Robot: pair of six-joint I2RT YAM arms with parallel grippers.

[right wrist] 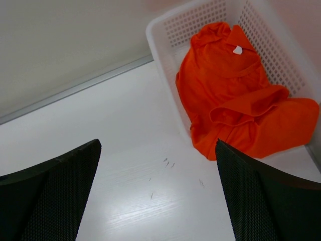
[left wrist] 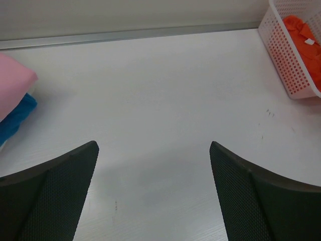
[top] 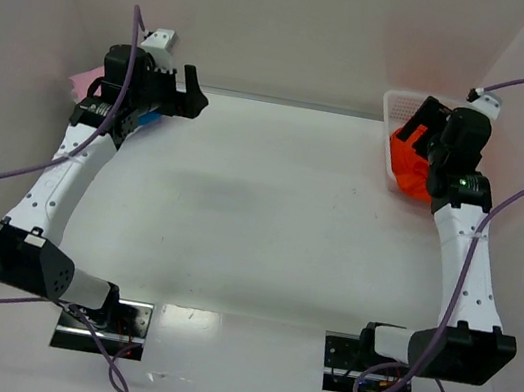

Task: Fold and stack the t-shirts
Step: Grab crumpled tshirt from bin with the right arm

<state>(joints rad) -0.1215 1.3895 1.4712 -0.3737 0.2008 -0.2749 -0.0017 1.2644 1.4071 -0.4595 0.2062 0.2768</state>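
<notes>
The orange t-shirt [right wrist: 235,100] lies crumpled in the white basket [right wrist: 173,27], with one fold spilling over the basket's low edge towards the table [left wrist: 165,90]. The pink t-shirt [left wrist: 12,85] sits on top of the blue t-shirt [left wrist: 17,118], well away from the basket on the opposite side of the table.

My right gripper [right wrist: 156,150] hovers just short of the basket, jaws spread wide and holding nothing. My left gripper [left wrist: 154,150] is beside the pink and blue pair, equally wide and empty.

My worry is the mesh. If a fingertip hooks the basket wall along with the cloth, I expect the light basket to drag or tip. Pinching only the spilled fold could bring the shirt out bunched, which would make it hard to lay flat.
</notes>
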